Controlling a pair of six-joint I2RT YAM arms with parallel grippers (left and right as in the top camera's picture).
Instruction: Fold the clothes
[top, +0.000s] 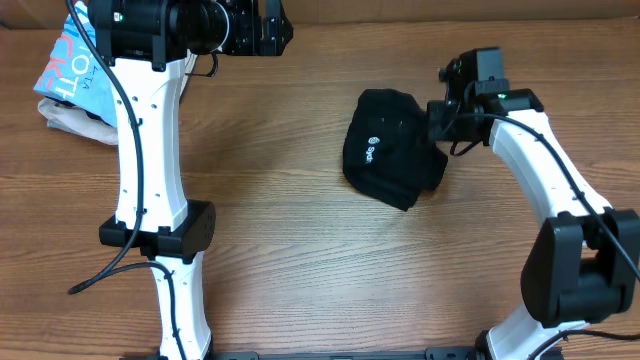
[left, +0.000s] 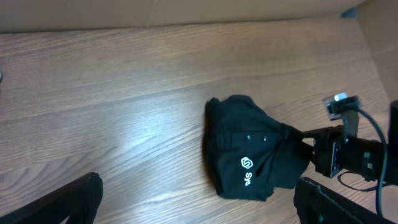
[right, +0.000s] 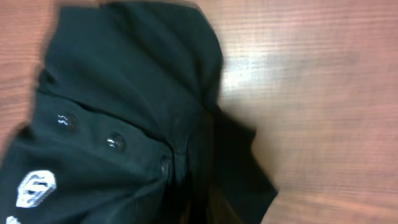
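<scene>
The clothes, a black shirt with a small white round logo, lie bunched in a compact heap right of the table's middle. My right gripper sits at the heap's right edge, shut on a pinch of the black fabric. In the right wrist view the shirt fills most of the frame and hides the fingertips. My left gripper hovers at the table's far edge, open and holding nothing. Its view shows the shirt between and beyond its wide-apart fingers.
A light blue shirt with lettering lies on a beige garment at the far left. The left arm stretches across the left side of the wooden table. A cardboard wall borders the far edge.
</scene>
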